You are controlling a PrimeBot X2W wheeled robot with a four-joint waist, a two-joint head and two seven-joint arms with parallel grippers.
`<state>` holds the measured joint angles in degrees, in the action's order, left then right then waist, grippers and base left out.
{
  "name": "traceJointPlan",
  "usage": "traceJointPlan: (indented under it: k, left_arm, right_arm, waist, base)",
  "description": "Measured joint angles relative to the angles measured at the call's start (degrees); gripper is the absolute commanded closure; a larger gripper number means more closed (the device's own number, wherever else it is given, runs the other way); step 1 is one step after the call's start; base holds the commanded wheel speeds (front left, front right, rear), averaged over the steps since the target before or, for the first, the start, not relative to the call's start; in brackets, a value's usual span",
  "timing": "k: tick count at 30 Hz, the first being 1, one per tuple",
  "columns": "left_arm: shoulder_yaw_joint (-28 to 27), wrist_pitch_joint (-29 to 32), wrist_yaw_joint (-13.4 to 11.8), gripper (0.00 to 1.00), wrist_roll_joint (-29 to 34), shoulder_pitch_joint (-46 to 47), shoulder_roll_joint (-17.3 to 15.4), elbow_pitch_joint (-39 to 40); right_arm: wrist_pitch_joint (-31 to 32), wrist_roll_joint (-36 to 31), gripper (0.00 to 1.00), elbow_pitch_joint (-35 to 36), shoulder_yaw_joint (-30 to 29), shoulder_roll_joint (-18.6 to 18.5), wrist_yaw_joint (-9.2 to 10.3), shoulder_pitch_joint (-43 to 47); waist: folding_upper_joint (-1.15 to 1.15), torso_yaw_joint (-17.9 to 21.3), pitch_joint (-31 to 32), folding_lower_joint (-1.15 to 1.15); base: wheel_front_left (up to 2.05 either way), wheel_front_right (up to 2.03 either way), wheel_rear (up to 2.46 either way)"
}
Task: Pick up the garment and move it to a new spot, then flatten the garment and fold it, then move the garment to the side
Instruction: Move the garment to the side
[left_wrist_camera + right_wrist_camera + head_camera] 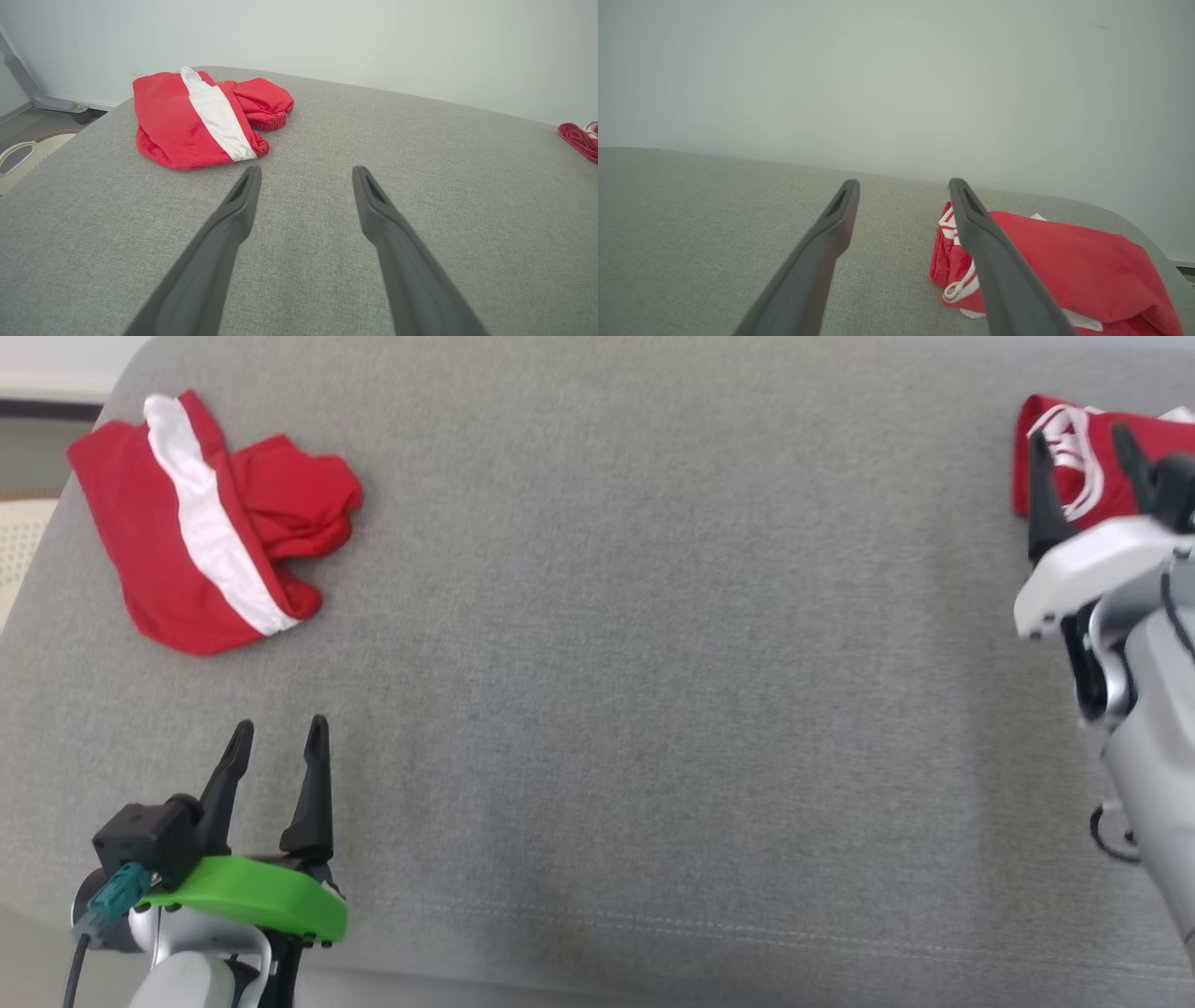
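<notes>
- Here, a grey fabric surface (653, 663) spans the head view, with a stitched seam near its lower edge. A plain pale wall (373, 42) rises behind it in both wrist views.
- Past the surface's left edge, a pale basket-like thing (18, 156) sits on the floor, and a grey metal leg (32, 88) stands by the wall.
- The crumpled garment (201, 532), red with a white stripe, lies at the upper left of the head view.
- A folded garment (1083, 448), red with white trim, lies at the upper right, near the surface's edge.
- The left gripper (280, 726) sits at the lower left with a green collar (252, 896) on its wrist. Its fingers point up-frame toward the crumpled garment, well short of it, spread wide and holding nothing.
- The right gripper (1077, 434) reaches in from the right edge, its fingers spread wide over the folded garment's left end. No cloth lies between them, and I cannot tell whether they touch it.
</notes>
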<state>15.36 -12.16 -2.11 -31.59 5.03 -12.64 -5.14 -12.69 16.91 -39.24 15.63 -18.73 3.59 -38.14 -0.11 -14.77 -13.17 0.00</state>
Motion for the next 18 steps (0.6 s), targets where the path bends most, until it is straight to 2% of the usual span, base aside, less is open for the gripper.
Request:
traceJointPlan:
  k: [11,18]
  left_arm:
    - [-0.6,0.0,-1.1,0.00,0.1,-5.1,-1.8,0.2]
    - [-0.6,-0.1,-1.5,0.00,0.8,-7.1,-2.6,0.7]
  right_arm:
    - [-1.0,2.2,0.00,4.4,-1.1,4.4,1.13,13.7]
    - [-1.2,2.8,0.00,7.0,-1.7,5.9,2.11,21.6]
  waist:
    - [0.00,5.0,6.5,0.00]
    - [0.00,8.6,9.4,0.00]
  base:
    - [0.00,0.00,0.00]
    - [0.00,0.00,0.00]
